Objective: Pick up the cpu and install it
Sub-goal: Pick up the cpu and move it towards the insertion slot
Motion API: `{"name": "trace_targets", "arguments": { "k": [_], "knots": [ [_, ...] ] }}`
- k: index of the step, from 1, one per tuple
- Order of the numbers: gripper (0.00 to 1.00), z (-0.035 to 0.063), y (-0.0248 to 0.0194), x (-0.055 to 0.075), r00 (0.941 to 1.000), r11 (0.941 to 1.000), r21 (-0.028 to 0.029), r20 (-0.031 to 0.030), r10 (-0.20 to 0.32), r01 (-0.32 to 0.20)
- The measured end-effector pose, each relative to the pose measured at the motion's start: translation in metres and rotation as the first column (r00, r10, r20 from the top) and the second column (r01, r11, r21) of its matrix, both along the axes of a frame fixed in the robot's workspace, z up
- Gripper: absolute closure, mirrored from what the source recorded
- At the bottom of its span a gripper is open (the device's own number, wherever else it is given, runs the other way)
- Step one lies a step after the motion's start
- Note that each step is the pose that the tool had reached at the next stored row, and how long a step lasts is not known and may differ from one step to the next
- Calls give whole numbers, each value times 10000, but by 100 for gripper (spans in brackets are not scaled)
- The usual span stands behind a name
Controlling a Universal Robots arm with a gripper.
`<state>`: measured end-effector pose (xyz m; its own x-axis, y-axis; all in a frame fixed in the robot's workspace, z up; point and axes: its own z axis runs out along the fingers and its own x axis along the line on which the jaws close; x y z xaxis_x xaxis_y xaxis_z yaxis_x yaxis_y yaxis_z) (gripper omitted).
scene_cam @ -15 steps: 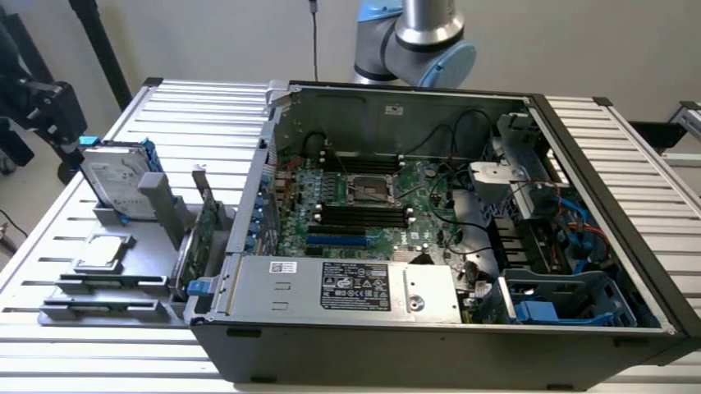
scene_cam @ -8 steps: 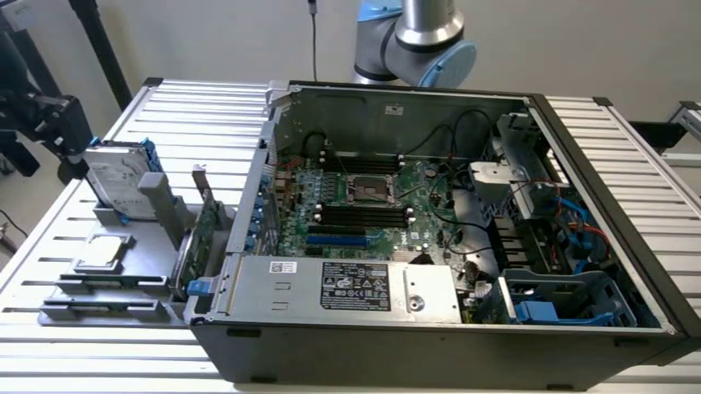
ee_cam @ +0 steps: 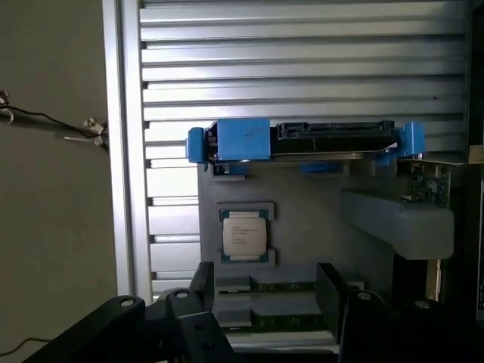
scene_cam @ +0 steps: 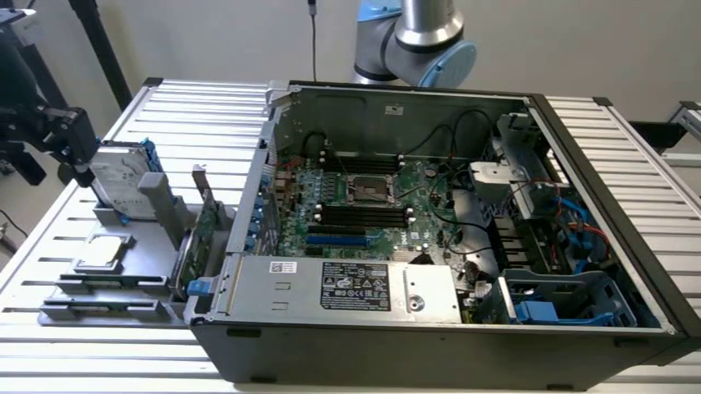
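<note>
Clearly released, the gripper (ee_cam: 265,276) hangs wide near the cpu (ee_cam: 243,234), holding nothing. Light, stiff and probably fragile, the flat chip wants pinching by opposite edges.

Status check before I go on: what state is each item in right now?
tool: open, holding nothing, clear of the cpu.
cpu: lying flat in the grey holder, not gripped.
hard drive: standing on edge in the grey holder.
computer case: open, side panel off.
cpu socket: looks empty.
</note>
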<state>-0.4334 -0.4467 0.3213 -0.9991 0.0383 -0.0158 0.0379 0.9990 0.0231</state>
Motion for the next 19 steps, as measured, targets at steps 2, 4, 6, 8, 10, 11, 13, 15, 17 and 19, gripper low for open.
{"name": "trace_targets", "arguments": {
  "k": [2,4,6,8,10,11,13,15,17,19],
  "knots": [
    [35,-36,0,0,10000,10000,0,0,12,-12],
    [35,-73,0,0,10000,10000,-1,-1,20,-20],
    [35,-109,0,0,10000,10000,0,0,26,-26],
    [35,-145,0,0,10000,10000,0,0,33,-33],
    [35,-182,0,0,10000,10000,-1,-1,38,-38],
    [35,-200,0,0,10000,10000,-1,-1,41,-41],
    [35,-237,0,-2,10000,10000,0,0,45,-45],
    [35,-272,0,-4,10000,10000,0,-7,51,-51],
    [35,-302,0,-7,10000,10000,0,-22,60,-60],
    [35,-326,0,-10,10000,10000,0,-54,71,-71]
  ]
}}
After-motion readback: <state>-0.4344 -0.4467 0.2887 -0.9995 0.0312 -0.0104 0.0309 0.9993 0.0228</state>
